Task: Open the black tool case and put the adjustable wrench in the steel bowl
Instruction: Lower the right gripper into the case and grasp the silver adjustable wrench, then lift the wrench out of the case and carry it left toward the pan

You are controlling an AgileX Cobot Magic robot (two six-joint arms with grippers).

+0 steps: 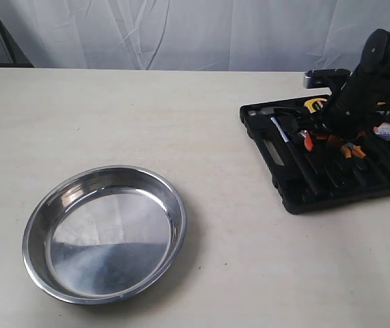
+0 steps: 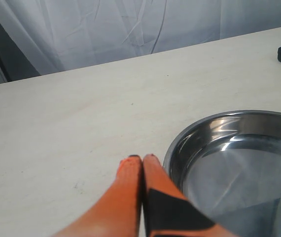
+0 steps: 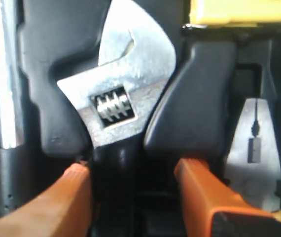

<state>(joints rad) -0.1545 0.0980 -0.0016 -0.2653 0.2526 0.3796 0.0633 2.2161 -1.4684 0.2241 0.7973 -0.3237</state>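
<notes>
Steel bowl (image 1: 106,236): near left of the table (image 1: 181,123), empty, well apart from everything else.

Left gripper (image 2: 141,163): orange fingers pressed together with nothing between them, held high above the table near the bowl. Idle, by the look of it.

Black tool case (image 1: 294,201): far right of the table, lid already swung back, tray of tools showing. The opening step looks done.

Adjustable wrench (image 3: 130,74): seated in its moulded slot in the tray, silver head and thumbscrew facing up, black handle running back toward the right gripper. A chrome hammer shaft (image 3: 5,74) lies in the slot on one side of it, and a yellow tape measure (image 1: 315,104) sits by the far edge of the case.

Right gripper (image 3: 130,170): down inside the case, fingers about half open and holding nothing. They stand either side of the wrench handle, just behind the head. One finger is close against the handle; whether it touches I cannot tell. The other stands clear, over the raised plastic beside the slot.

Step in hand: taking hold of the wrench.

Next move, as I judge it: close on the handle, lift straight up out of the slot, which may hold it snugly, then carry it left and nearer to the bowl.
</notes>
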